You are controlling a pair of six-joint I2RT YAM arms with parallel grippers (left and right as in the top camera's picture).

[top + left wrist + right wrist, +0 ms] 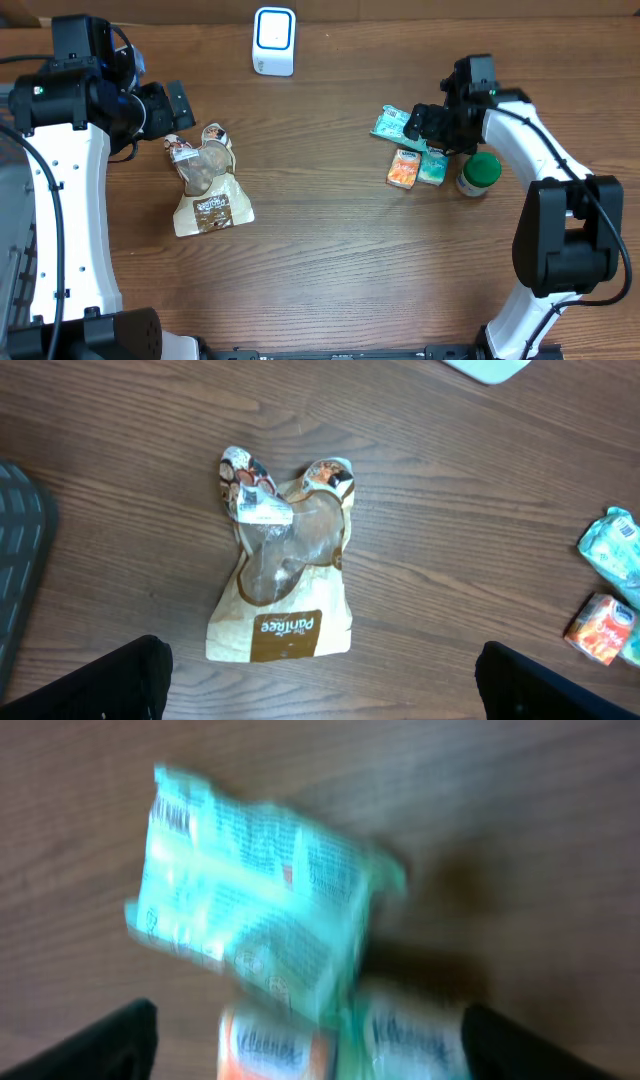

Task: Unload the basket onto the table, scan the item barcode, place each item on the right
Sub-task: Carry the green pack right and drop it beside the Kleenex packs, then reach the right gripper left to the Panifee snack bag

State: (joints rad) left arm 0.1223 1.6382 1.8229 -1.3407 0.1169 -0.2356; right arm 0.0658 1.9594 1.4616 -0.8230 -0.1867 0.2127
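Fingers of the left gripper (pixel 170 110) are standing spread wide and gripping nothing, hanging just beyond the twisted top of a brown snack bag (pixel 208 185). That placement is probably leaving the arm ready to drop onto the bag's bunched neck, its easiest part to pinch. The bag is lying flat on the table (pixel 330 260), its long axis running from the far side toward the near edge, with the neck pointing away and the labelled bottom toward the near edge. Further along, the white scanner (pixel 274 40) is sitting at the far edge with its blue-rimmed window facing up, well apart from everything else, so any item is going to need carrying over to it. To the right, the teal packet (pixel 392 124), which I am taking as the item in hand, is lying printed face up. Its long axis is running roughly across the table and tilting toward the near edge at its right end. A barcode is showing at its far left corner. The right gripper (pixel 428 128) is hovering right over it, fingers parted and clasping nothing. Just nearer are lying an orange tissue pack (pixel 403 169) and a teal tissue pack (pixel 433 166), side by side, with a green-lidded jar (pixel 479 173) standing upright beside them, looking gathered as one pile within this arm's reach.
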